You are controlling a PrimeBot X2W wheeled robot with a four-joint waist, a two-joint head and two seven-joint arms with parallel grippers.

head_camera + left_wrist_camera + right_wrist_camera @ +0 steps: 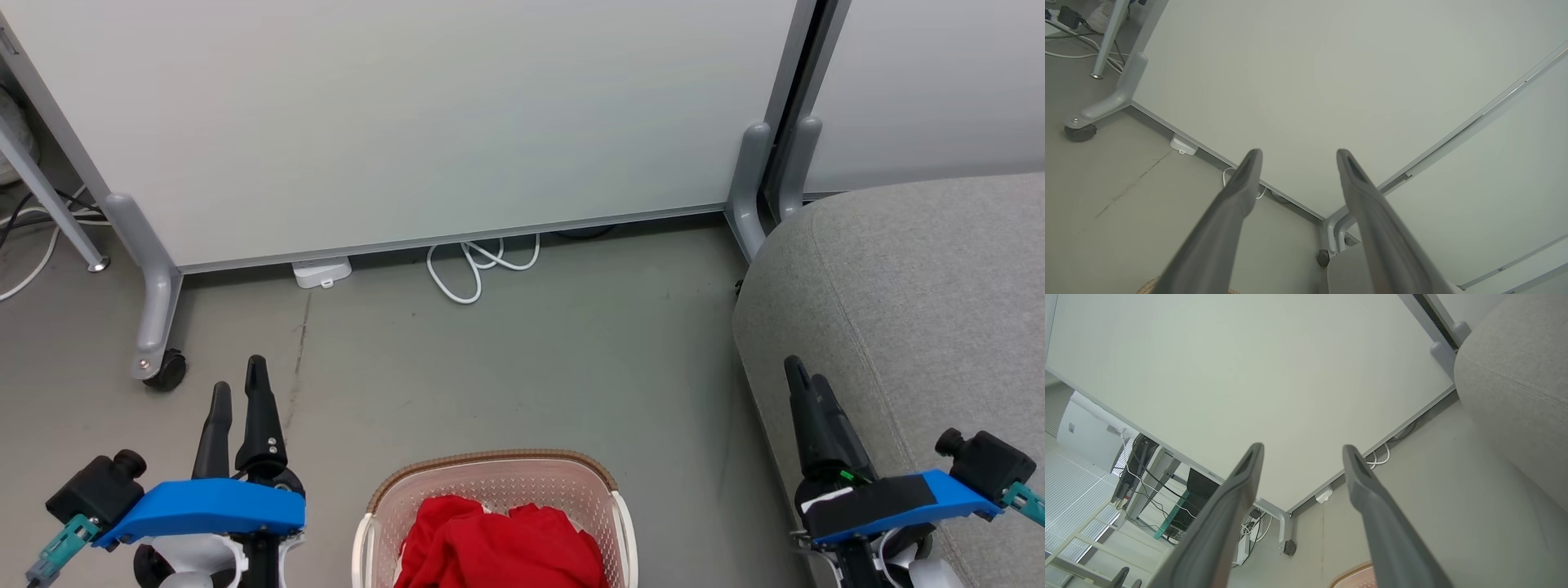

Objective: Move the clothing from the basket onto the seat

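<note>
The cream perforated basket (377, 500) with a brown rim stands on the floor at the bottom centre of the head view. Crumpled red clothing (506, 543) lies inside it. The large grey seat (922, 310) fills the right side. My left gripper (238, 380) hovers left of the basket, open and holding nothing. My right gripper (804, 380) hovers in front of the seat's near edge, right of the basket. In the left wrist view the left gripper (1299, 154) has its fingers spread wide. In the right wrist view the right gripper (1301, 448) is likewise open, with the seat (1515, 375) to its right.
A white partition panel (408, 122) on grey castor feet (155, 327) closes off the far side. A looped white cable (478, 265) and a small white adapter (322, 271) lie at its base. Bare grey floor (531, 367) stretches between the panel, the basket and the seat.
</note>
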